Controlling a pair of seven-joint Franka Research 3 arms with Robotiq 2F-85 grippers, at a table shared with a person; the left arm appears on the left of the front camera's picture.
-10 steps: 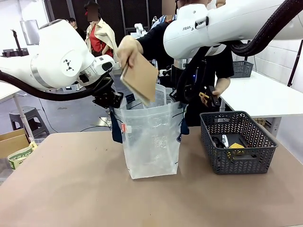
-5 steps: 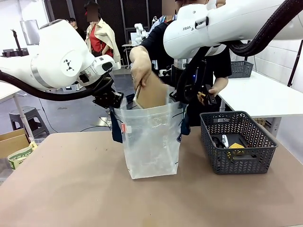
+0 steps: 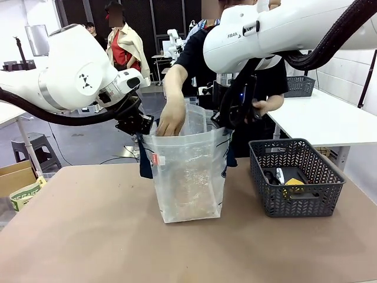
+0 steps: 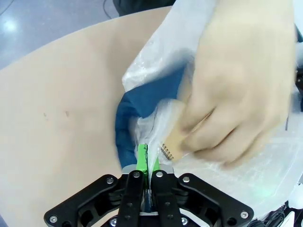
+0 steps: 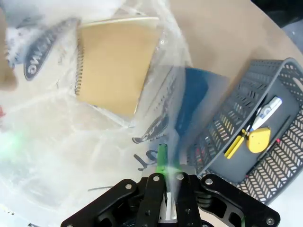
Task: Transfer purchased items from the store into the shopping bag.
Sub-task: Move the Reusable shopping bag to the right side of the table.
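Note:
The shopping bag [image 3: 189,177] stands upright mid-table, its mouth held wide. My left gripper [image 3: 141,125] is shut on the rim by the navy handle [image 4: 135,118], green pads [image 4: 141,158] pinching the plastic. On the opposite rim my right gripper [image 3: 224,121] is likewise shut. A person's hand [image 3: 172,119] reaches into the bag and holds a corner of a flat brown spiral notebook [image 4: 173,144]. From my right gripper [image 5: 166,165] the notebook [image 5: 116,64] shows inside the bag. Other purchased items lie in the basket: a yellow piece [image 5: 258,139], a white-and-blue pen [image 5: 266,109] and a yellow stick [image 5: 234,146].
A dark grey mesh basket [image 3: 294,143] sits to the right of the bag near the table's right edge. The person stands at the far side behind the bag. Bare brown tabletop [image 3: 88,236] stretches left and in front of the bag.
The person's hand has brought the brown notebook down from above the bag into it. Both grippers have stayed put on the rim.

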